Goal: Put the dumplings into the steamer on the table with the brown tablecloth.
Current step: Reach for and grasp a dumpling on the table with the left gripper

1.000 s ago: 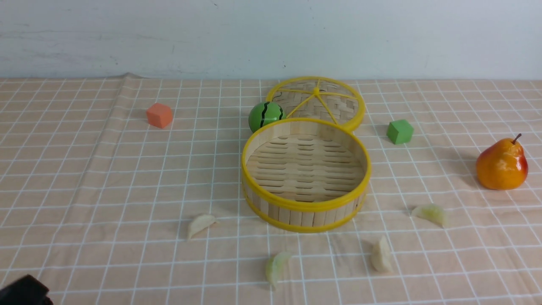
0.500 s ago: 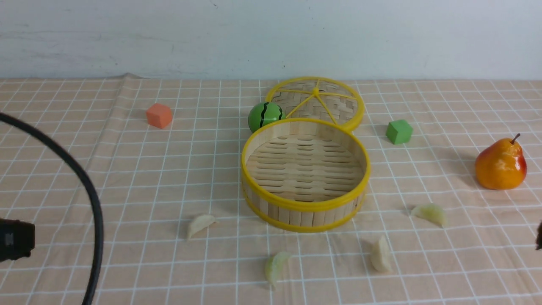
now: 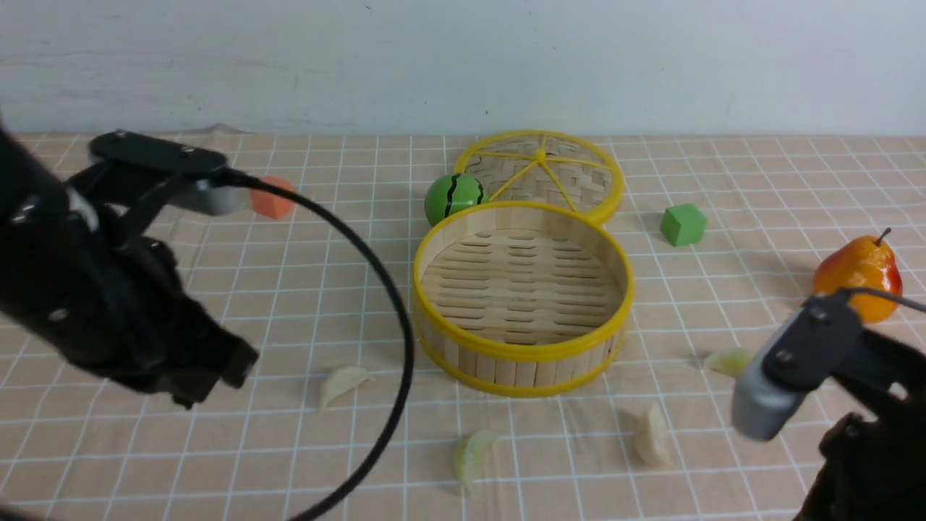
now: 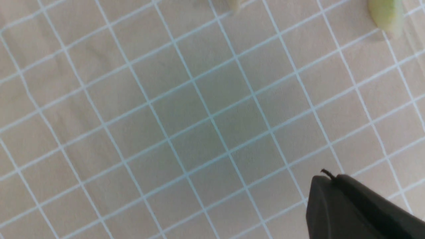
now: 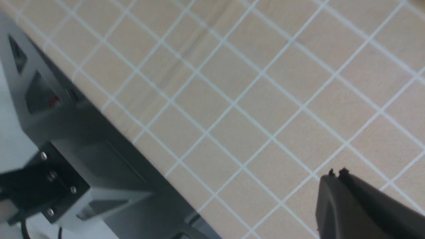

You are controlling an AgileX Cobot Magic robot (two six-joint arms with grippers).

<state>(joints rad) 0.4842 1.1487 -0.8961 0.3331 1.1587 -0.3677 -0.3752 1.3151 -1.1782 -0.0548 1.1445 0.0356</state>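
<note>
Jaws of the left pincer (image 4: 327,177) and the right pincer (image 5: 335,173) are pressed fully together, with nothing gripped, above the tan white-gridded tablecloth (image 3: 289,289). Four pale crescent toy dumplings (image 3: 343,382) are spread on the cloth between both pincers, near the round yellow-rimmed bamboo steamer (image 3: 521,353), which is seen empty.

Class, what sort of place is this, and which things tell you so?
Probably a robot practice bench, not a kitchen: toy dumplings and a pear on a gridded tablecloth, with two robot arms reaching over it.
</note>
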